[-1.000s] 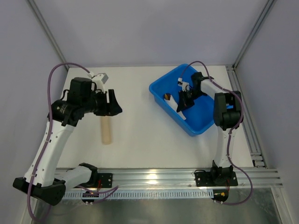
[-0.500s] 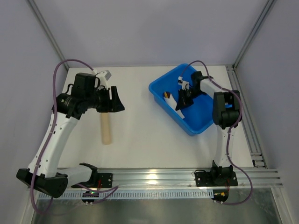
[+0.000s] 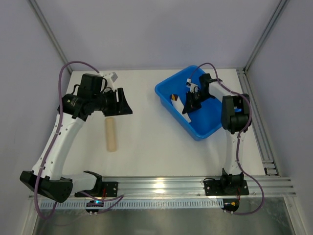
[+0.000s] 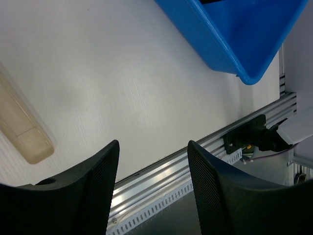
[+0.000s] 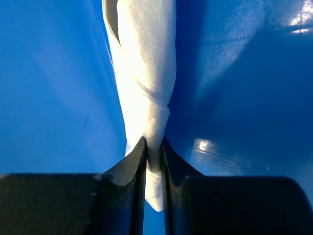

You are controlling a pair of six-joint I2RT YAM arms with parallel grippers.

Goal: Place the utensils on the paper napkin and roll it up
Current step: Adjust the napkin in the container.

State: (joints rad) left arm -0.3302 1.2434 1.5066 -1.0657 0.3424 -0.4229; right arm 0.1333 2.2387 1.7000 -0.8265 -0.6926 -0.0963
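— Starting at the left?

— Hanging the left pincer [image 3: 124, 108] above the white desk [image 3: 146, 142], with jaws spread wide and gripping nothing. Leaving the tan beige cylinder [image 3: 111, 135] lying flat on the desk nearby, toward the near edge, apart from the fingertips.

— Moving right?

— Reaching into the blue plastic bin [image 3: 210, 117] with the right pincer [image 5: 153, 147], clamping it tight on the thin white paper napkin [image 5: 146, 73] near one end. Finding that napkin rolled into a narrow strip, stretching away from the fingertips along the bin's inside, well apart from the left pincer.

— Spotting the gold-bronze utensils?

— Spotting only a small brownish glint [image 3: 173, 101] in the bin at the end of the napkin; too small for telling spoon from fork.

— Judging progress?

— Judging it nearly done. Needing only to let go of the rolled napkin in the bin and draw back. Having the utensils in it already, and the napkin already rolled up.
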